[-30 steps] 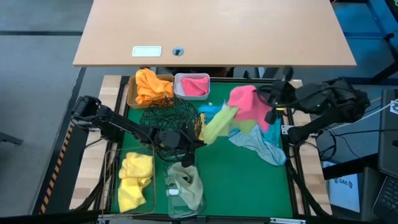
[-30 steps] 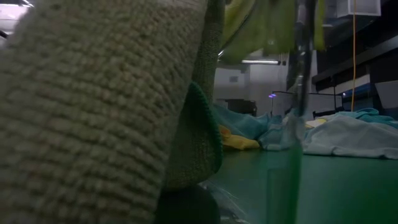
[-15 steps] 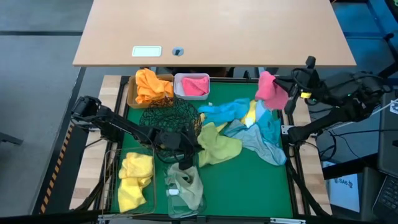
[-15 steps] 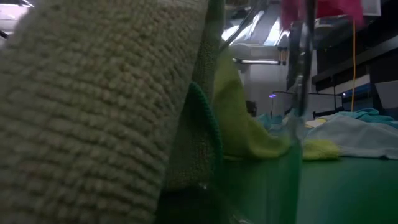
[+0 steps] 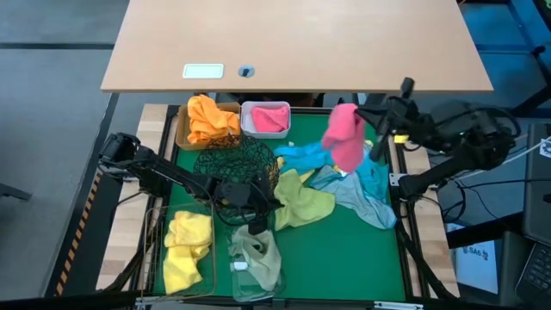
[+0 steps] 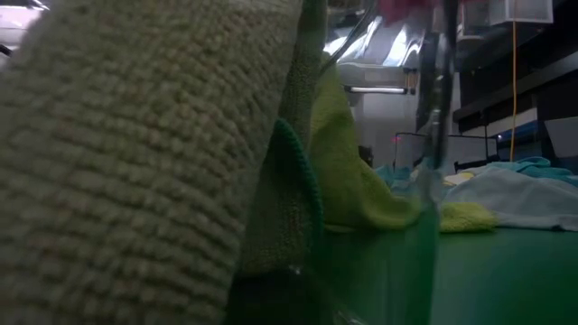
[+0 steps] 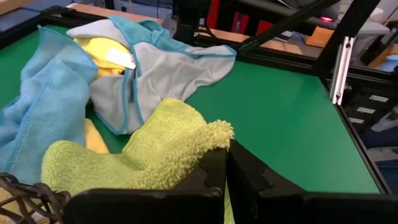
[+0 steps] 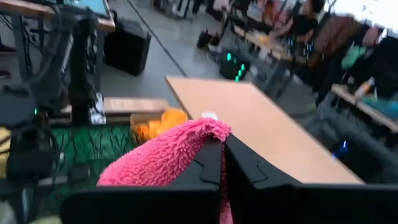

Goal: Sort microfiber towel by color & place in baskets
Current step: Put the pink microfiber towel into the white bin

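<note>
Since half a second ago my right hand has swung its pink towel back inward from the table's far right edge; the towel now hangs in the air above the loose pile, near the light-blue towel. In the right wrist view the fingers are pinched tight on the pink towel.

My left hand has not shifted: it sits low at the near side of the black wire-mesh bowl, fingers closed on a corner of the yellow-green towel.

Loose on the green tabletop: the light-blue towel and a grey towel with teal edging, with a bit of yellow towel showing under it.

Sorted so far:
- orange towels in the tan box
- another pink towel in the white tub
- yellow towels in the wire basket
- pale olive towel in the clear tub

The low view is mostly blocked by that olive cloth.
</note>
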Motion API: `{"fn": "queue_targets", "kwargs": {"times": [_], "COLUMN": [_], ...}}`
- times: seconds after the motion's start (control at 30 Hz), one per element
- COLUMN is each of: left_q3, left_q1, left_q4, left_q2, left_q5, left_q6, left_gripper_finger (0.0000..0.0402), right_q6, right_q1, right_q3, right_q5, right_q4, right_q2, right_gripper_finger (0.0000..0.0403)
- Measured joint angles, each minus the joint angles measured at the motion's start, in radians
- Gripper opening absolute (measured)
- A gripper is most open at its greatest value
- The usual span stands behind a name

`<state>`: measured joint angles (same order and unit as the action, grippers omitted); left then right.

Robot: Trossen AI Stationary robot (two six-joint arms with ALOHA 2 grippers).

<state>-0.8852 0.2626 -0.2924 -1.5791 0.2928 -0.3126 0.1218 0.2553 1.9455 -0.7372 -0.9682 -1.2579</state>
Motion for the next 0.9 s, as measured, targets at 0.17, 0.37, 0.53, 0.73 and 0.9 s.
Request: {"fn": "queue_targets", "kwargs": {"times": [0.17, 0.37, 0.53, 0.73, 0.9], "left_q3": [0.0, 0.0, 0.0, 0.0, 0.0], "left_q1": [0.0, 0.0, 0.0, 0.0, 0.0], "left_q4": [0.0, 0.0, 0.0, 0.0, 0.0], "left_q2": [0.0, 0.0, 0.0, 0.0, 0.0], "left_q5": [0.0, 0.0, 0.0, 0.0, 0.0], "left_q6": [0.0, 0.001, 0.001, 0.001, 0.001], "left_gripper_finger": [0.0, 0.0, 0.0, 0.0, 0.0], "right_q6": [0.101, 0.123, 0.123, 0.123, 0.123], "right_q1": [-0.13, -0.361, -0.523, -0.655, -0.727], "right_q3": [0.0, 0.0, -0.001, 0.0, 0.0], "right_q5": [0.217, 0.501, 0.723, 0.962, 1.125], "right_q4": [0.154, 0.259, 0.319, 0.458, 0.582], "right_q2": [-0.073, -0.172, -0.274, -0.396, -0.502], "right_gripper_finger": [0.0005, 0.0005, 0.0005, 0.0005, 0.0005]}}
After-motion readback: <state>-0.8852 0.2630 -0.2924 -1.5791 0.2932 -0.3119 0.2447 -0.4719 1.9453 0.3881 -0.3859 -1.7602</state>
